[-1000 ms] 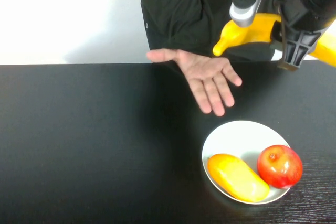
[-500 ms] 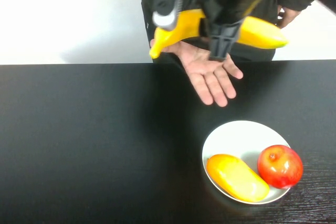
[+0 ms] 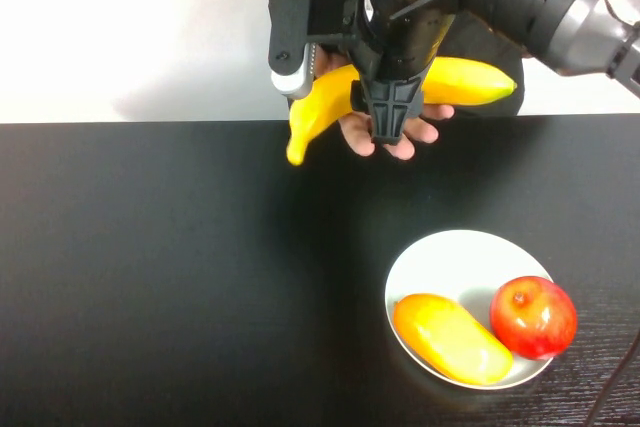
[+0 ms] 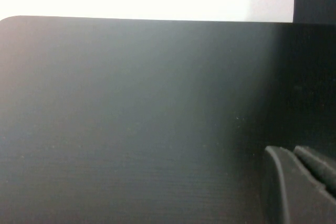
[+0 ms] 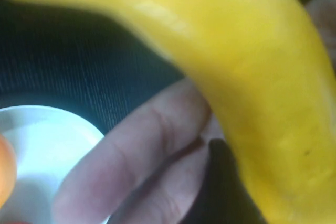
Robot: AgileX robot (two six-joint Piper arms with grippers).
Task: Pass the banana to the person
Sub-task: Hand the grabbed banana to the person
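Observation:
My right gripper is part open around the long yellow banana, which lies crosswise above the table's far edge. The person's open hand lies right under the banana, fingers showing below the gripper. In the right wrist view the banana fills the frame, with the person's fingers just beneath it; I cannot tell if they touch. My left gripper shows only in the left wrist view, shut and empty over bare black table.
A white plate at the front right holds a stubby yellow-orange fruit and a red apple. The plate's rim also shows in the right wrist view. The black table spreads out to the left.
My right gripper has carried the banana from the far right leftwards and down onto the person's hand. The hand has drawn back towards the table's far edge.

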